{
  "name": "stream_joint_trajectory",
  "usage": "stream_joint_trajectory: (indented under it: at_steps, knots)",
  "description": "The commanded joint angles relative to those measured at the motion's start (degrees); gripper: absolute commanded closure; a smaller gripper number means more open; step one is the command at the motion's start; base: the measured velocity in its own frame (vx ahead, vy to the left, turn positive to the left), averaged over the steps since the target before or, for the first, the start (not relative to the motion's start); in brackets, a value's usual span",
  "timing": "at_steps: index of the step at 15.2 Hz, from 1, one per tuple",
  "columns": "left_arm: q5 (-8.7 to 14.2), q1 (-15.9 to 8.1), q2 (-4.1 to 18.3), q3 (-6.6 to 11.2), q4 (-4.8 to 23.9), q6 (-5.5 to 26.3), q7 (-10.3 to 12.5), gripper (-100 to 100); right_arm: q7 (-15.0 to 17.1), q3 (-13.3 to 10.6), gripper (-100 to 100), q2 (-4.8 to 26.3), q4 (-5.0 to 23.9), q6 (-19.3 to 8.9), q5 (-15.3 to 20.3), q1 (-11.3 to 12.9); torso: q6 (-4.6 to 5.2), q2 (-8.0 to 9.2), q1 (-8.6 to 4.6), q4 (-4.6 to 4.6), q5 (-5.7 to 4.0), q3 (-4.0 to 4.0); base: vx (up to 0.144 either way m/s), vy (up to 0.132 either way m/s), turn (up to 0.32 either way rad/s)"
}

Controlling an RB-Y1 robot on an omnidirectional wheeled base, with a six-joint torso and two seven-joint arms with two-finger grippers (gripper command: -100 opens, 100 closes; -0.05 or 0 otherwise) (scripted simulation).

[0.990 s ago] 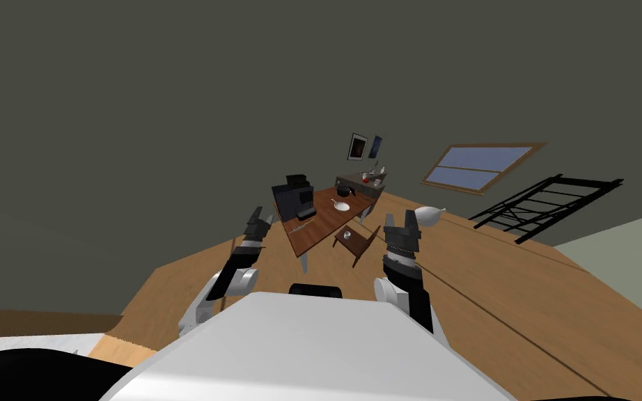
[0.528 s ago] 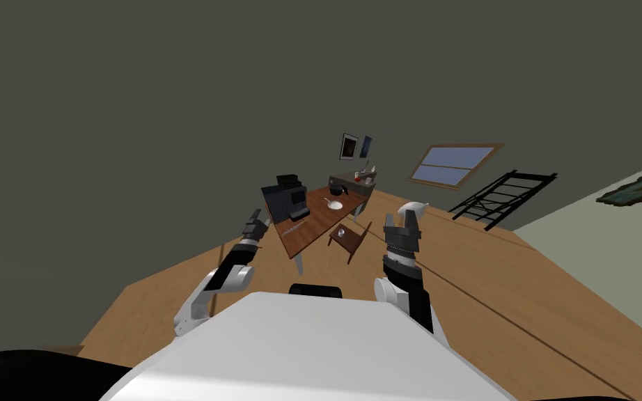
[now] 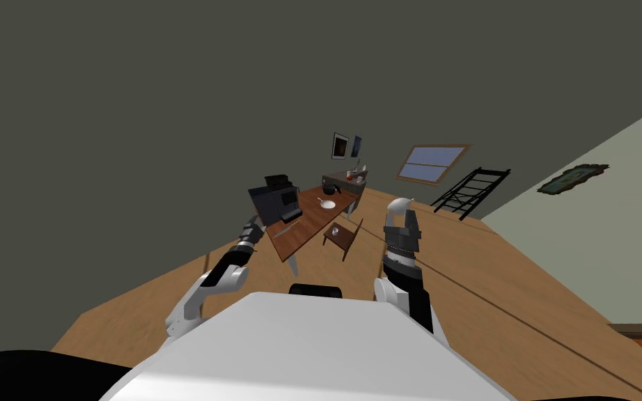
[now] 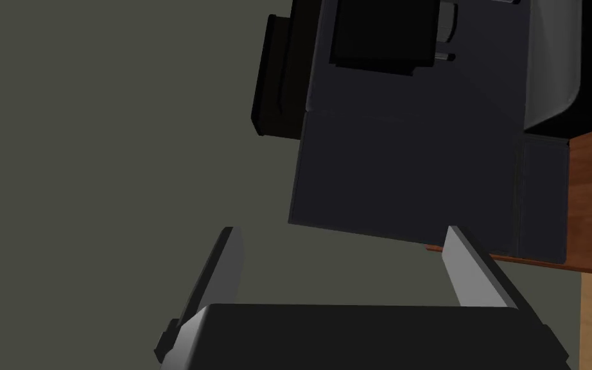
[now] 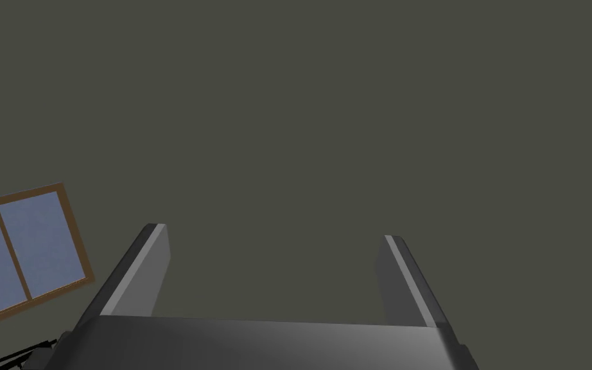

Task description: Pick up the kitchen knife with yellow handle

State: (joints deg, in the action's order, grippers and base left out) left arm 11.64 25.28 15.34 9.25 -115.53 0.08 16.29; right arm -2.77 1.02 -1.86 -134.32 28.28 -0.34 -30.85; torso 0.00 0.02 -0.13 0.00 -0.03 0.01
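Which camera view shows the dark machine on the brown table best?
The left wrist view: the dark machine looms large beyond the open left gripper. The head view gives it small and far, on the table. The right wrist camera points elsewhere.

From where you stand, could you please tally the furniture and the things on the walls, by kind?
Pictures: 3
Window: 1
Black rack: 1
Brown table: 1
Chair: 1
Grey side cabinet: 1
Total: 8
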Motion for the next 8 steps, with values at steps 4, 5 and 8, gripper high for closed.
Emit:
stream_joint_trajectory:
  at_steps: [4, 5, 8]
  knots:
    - [1.28, -0.41, 0.71, 1.65, 1.65, 4.72, 1.26, -100, 0.00, 0.00, 0, 0.00, 0.00, 0.00, 0.00, 0.00, 0.00, -0.01, -0.02, 0.00, 0.00, -0.01, 0.014, -0.036, -0.115]
    - [2.46, -0.90, 1.43, 3.17, 3.48, 6.88, 2.34, -100, 0.00, 0.00, 0, 0.00, 0.00, 0.00, 0.00, 0.00, -0.01, 0.00, 0.03, 0.00, 0.01, 0.00, 0.017, -0.033, -0.169]
    - [3.64, -1.43, 2.11, 4.74, 5.40, 10.07, 3.38, -100, 0.00, 0.00, 0, 0.00, 0.00, 0.00, 0.00, 0.00, 0.00, -0.01, 0.03, 0.00, 0.01, -0.01, 0.020, -0.032, -0.168]
